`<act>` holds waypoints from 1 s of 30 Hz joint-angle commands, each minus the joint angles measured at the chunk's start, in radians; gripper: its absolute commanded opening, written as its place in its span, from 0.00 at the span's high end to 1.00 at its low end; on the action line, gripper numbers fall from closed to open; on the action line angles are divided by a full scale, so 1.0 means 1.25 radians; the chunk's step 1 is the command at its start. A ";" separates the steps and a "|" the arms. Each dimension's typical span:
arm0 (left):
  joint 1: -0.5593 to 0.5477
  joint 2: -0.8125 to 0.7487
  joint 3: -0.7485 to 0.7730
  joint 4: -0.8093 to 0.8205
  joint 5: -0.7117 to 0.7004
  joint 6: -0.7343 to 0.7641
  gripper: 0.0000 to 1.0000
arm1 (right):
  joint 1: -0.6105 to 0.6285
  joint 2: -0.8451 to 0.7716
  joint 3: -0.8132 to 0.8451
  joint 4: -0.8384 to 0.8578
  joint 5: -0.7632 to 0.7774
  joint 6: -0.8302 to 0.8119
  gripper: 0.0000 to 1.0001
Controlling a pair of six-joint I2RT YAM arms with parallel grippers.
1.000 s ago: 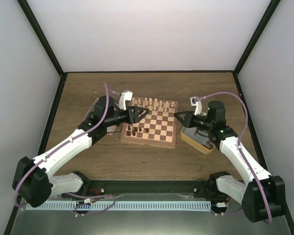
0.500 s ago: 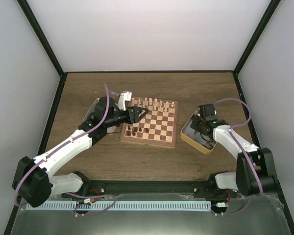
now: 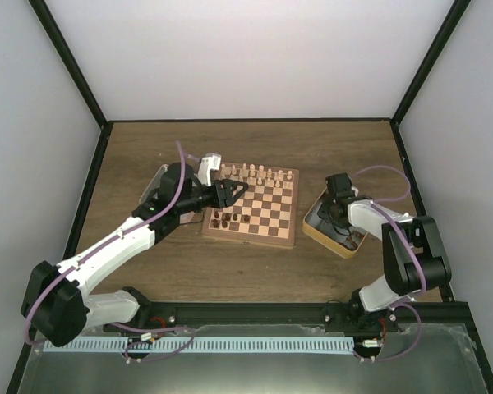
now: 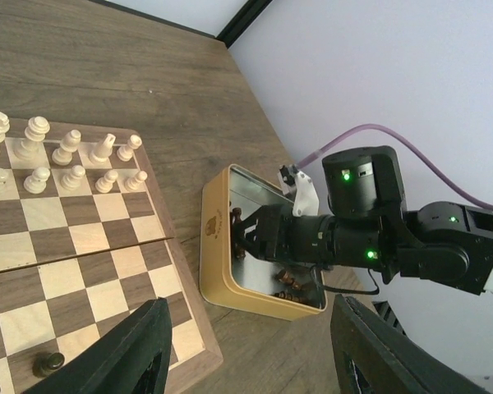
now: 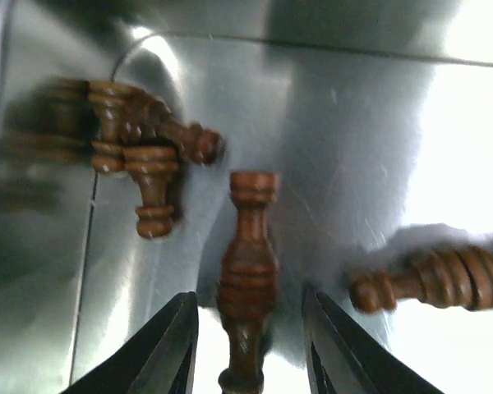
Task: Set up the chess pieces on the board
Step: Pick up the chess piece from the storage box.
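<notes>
Right pincer (image 5: 248, 302) now down in the tin (image 5: 337, 123), unclenched astride a chess piece (image 5: 248, 246); left pincer (image 4: 251, 310) unclenched, unmoved.

Stretches the left arm (image 3: 115, 242) forward and to the right, bent sharply at the elbow, with the left gripper (image 3: 228, 191) pointing right, jaws parted and clamping nothing. Folds the right arm (image 3: 403, 246) sharply back on itself, forearm running left, with the right gripper (image 3: 329, 215) angled down, jaws standing apart.
</notes>
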State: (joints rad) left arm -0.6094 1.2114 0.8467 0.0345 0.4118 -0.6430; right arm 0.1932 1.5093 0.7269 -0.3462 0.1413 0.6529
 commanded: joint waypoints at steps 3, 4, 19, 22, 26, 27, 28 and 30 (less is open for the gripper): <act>-0.002 0.011 -0.003 0.000 -0.006 0.024 0.45 | -0.010 0.068 0.043 0.023 0.047 0.007 0.68; -0.002 0.011 -0.004 0.000 -0.008 0.025 0.45 | -0.012 0.073 0.044 0.026 0.051 0.007 0.71; -0.002 0.007 0.002 0.008 -0.002 0.023 0.45 | -0.013 -0.204 0.032 0.051 -0.107 -0.106 0.89; -0.002 0.007 0.009 0.021 0.007 0.012 0.44 | -0.009 -0.264 0.025 0.117 -0.357 -0.176 0.88; -0.002 0.012 0.035 0.029 0.037 -0.010 0.44 | 0.037 -0.303 0.016 0.209 -0.618 -0.220 0.88; -0.002 0.011 0.042 0.029 0.050 -0.017 0.43 | 0.049 -0.307 0.013 0.231 -0.674 -0.228 0.88; -0.002 0.011 0.048 0.029 0.061 -0.027 0.42 | 0.062 -0.310 0.012 0.249 -0.715 -0.231 0.87; -0.002 0.007 0.055 0.022 0.074 -0.039 0.37 | 0.085 -0.313 0.011 0.279 -0.775 -0.243 0.87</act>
State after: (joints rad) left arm -0.6094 1.2240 0.8665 0.0292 0.4473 -0.6548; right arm 0.2501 1.1339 0.7532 -0.1165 -0.5072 0.4210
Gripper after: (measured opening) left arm 0.594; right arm 0.158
